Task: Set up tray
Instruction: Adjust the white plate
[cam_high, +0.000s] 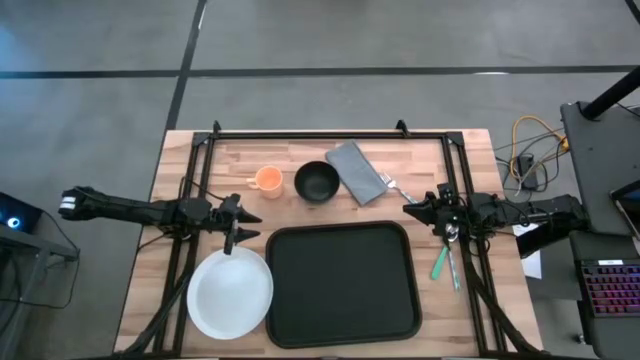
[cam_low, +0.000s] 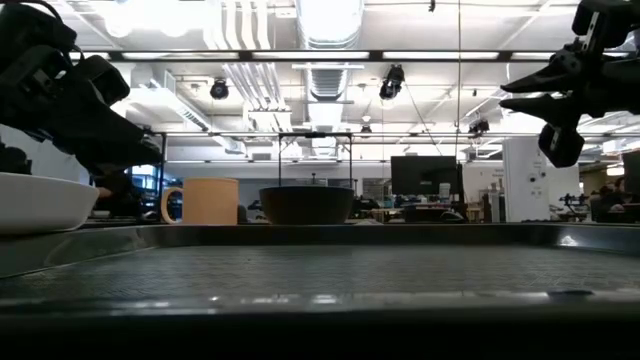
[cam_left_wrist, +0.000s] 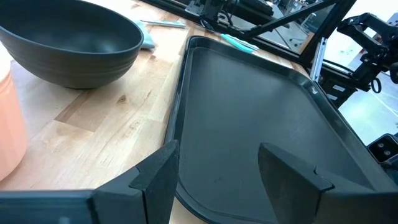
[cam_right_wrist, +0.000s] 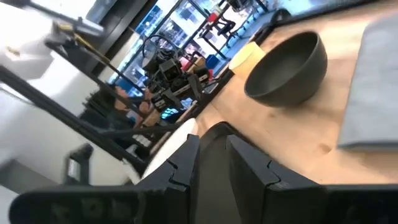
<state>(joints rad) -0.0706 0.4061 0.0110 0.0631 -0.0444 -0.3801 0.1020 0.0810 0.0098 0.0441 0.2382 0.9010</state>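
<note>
A mug and dark bowl stand beyond the tray.

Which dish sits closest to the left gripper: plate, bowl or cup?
The white plate. The left gripper hovers right at its upper rim, whereas the orange cup and black bowl sit farther back.

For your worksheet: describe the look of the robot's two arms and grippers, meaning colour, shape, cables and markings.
Both arms are slim, dark, jointed limbs. The left gripper and the right gripper each end in two black, angular, wedge-shaped fingers. The left arm has a white patch at its outer end. Dark cabling runs along both arms. No lettering is legible.
</note>
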